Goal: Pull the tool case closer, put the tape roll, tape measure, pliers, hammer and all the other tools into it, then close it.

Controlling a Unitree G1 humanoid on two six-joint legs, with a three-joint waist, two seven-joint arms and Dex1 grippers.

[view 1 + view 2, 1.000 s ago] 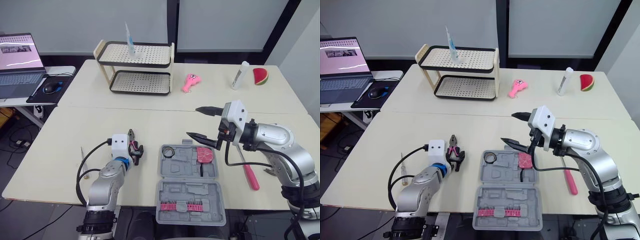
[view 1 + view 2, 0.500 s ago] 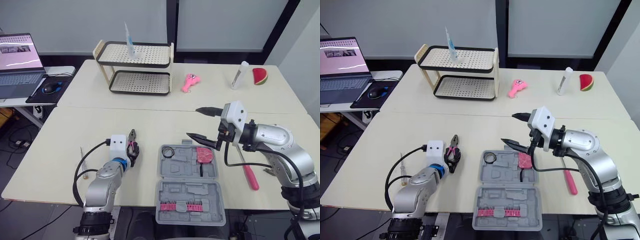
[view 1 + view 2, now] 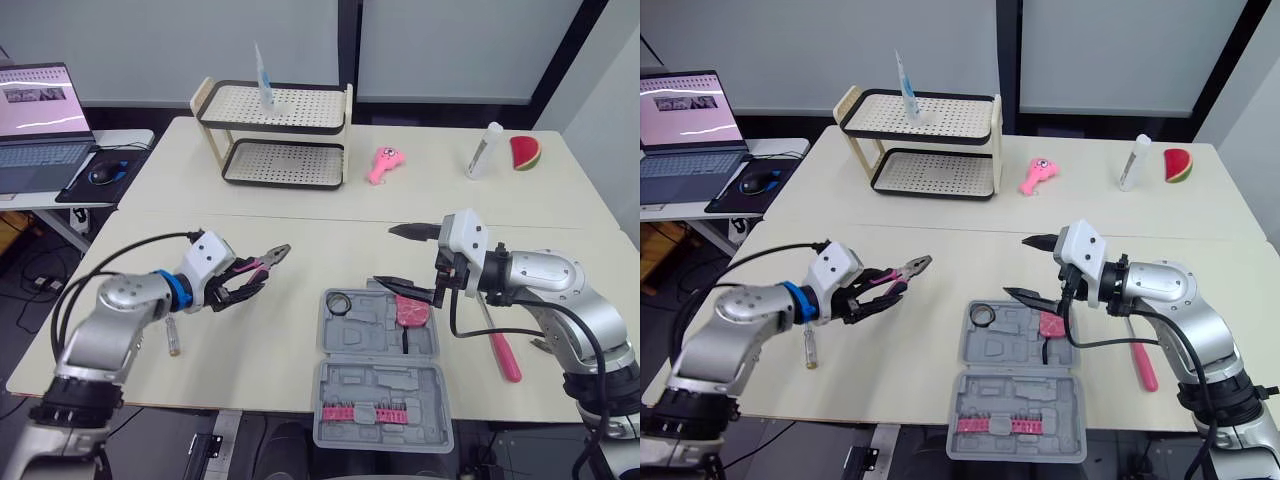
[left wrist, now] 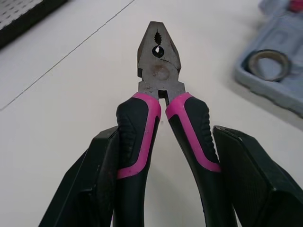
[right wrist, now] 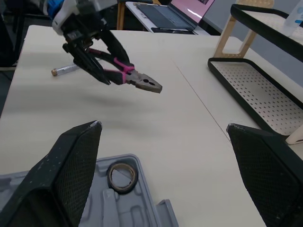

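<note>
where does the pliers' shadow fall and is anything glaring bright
Right wrist view: a soft, diffuse shadow lies on the table below the pliers held in the left tool. Left eye view: the laptop screen glows bright.

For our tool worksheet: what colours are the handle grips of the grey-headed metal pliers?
Black with pink stripes; the left wrist view shows the pliers best.

Left wrist view: the pliers (image 4: pixel 158 90) run out of frame, handle ends lost between the left claw (image 4: pixel 166 131) fingers. Near right, the hammer (image 3: pixel 502 352) head sits behind the right arm. Far left, the laptop (image 3: pixel 40 120) is clipped by the edge.
</note>
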